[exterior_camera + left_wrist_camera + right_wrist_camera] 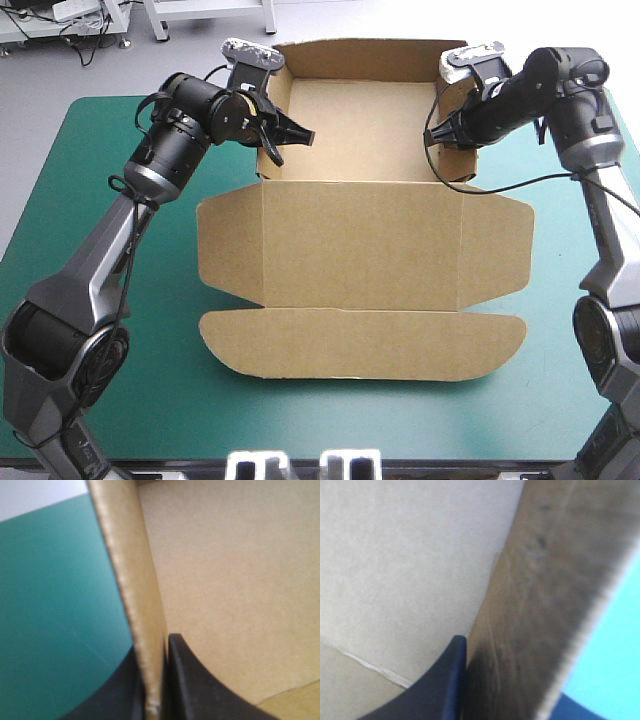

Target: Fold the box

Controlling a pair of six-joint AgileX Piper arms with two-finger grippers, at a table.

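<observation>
high: left arm (150,165) and right arm (560,110) bent inward over teal-green desk (90,150), each at a raised side wall of the brown box (360,240); tray far, lid flat near | left wrist: left jaws pinch left wall (132,580) between them | right wrist: right jaws closing on right wall (530,605)

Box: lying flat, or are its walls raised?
Partly raised: the box forms an open tray, walls up, lid flat. The left end effector pinches one side wall, and the right end effector is closing on the other.
</observation>
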